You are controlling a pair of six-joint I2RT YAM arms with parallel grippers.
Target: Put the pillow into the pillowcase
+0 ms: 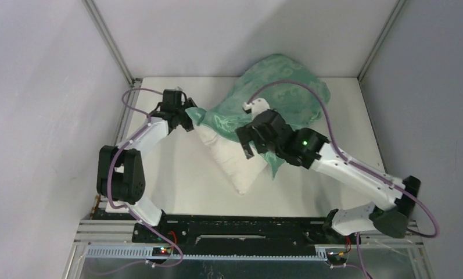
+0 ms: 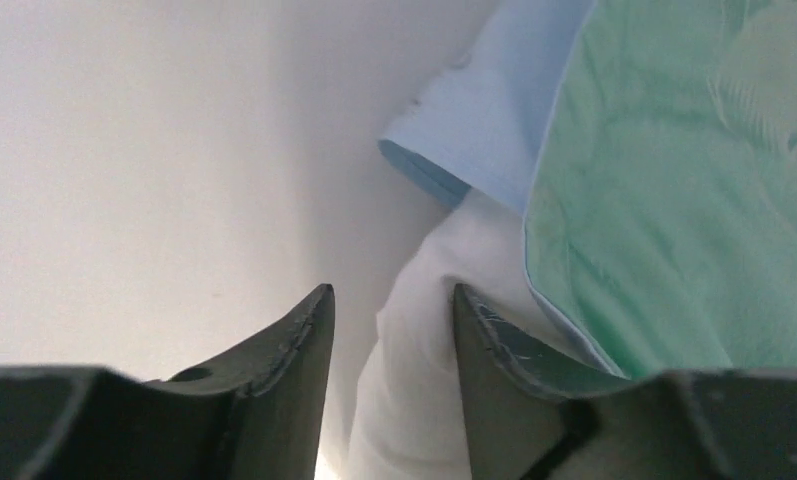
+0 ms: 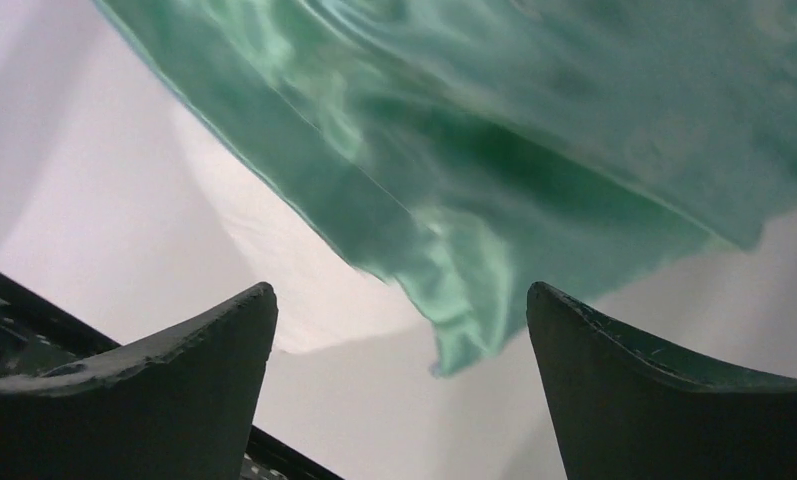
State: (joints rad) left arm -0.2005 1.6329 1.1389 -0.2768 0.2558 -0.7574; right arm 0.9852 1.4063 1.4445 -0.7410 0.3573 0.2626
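Note:
The sea-green pillowcase (image 1: 275,93) lies crumpled at the back middle of the table. The white pillow (image 1: 234,165) sticks out of its near-left side, its free corner pointing at the arms. My left gripper (image 1: 191,116) is at the pillowcase's left corner. In the left wrist view its jaws (image 2: 389,290) stand apart, with the pillow (image 2: 454,250) showing beyond the gap and the light-blue and green pillowcase (image 2: 674,200) to the right. My right gripper (image 1: 246,145) hovers over the pillowcase's near edge. It is wide open (image 3: 399,290) and empty, and a pillowcase corner (image 3: 474,150) hangs past the pillow (image 3: 274,250).
The white table (image 1: 345,116) is boxed in by grey walls with aluminium posts (image 1: 110,40) at the back corners. A black rail (image 1: 234,226) carries both arm bases at the near edge. A purple cable (image 1: 310,93) loops over the pillowcase.

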